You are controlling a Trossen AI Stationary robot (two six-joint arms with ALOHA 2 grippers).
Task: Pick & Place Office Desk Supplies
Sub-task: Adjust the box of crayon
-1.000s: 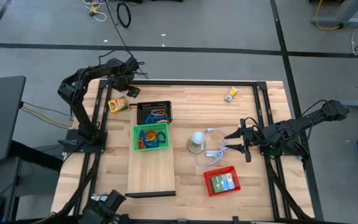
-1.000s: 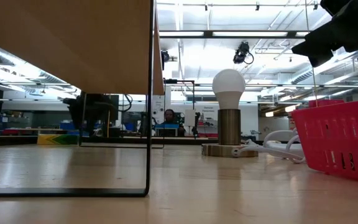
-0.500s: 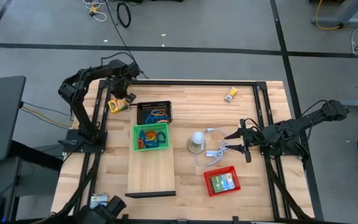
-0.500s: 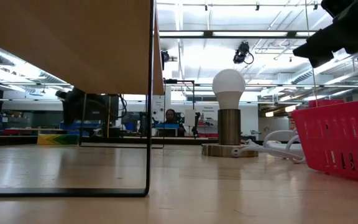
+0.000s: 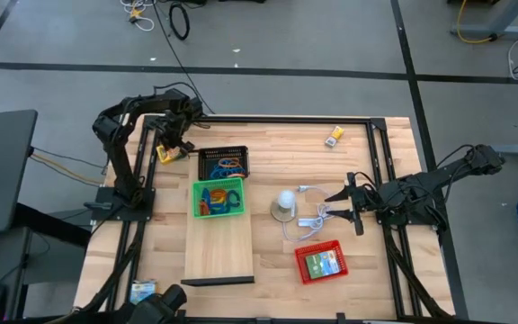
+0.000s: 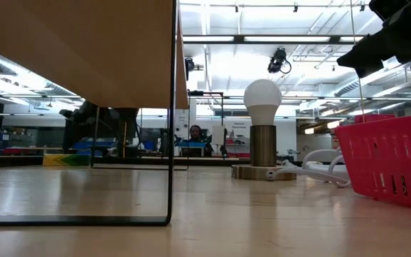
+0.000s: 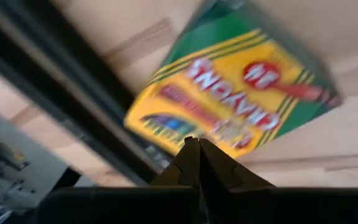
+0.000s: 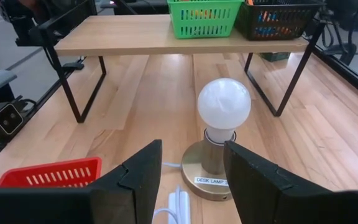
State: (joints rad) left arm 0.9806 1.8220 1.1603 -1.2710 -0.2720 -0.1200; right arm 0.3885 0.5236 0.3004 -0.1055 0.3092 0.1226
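Left gripper (image 5: 174,144): fingers pressed together with nothing between them, tips poised over the crayon box (image 5: 169,152) near the table's far-left edge.
Crayon box: lay flat on the table (image 5: 367,270), just beside the black frame rail and close to the black tray (image 5: 223,163); in the left wrist view its yellow-green face (image 7: 235,99) filled the space ahead of the closed fingertips (image 7: 194,155).
Right gripper (image 5: 350,205): fingers spread apart, empty, hovering near the desk lamp (image 5: 283,205) and its white cable (image 5: 313,216).
Trays: black and green tray (image 5: 217,198) on the wooden board (image 5: 218,247); red tray (image 5: 319,262) on the near side.
Small yellow box (image 5: 334,136): alone near the far edge, open wood around it.
Open room: bare table between lamp and far edge.
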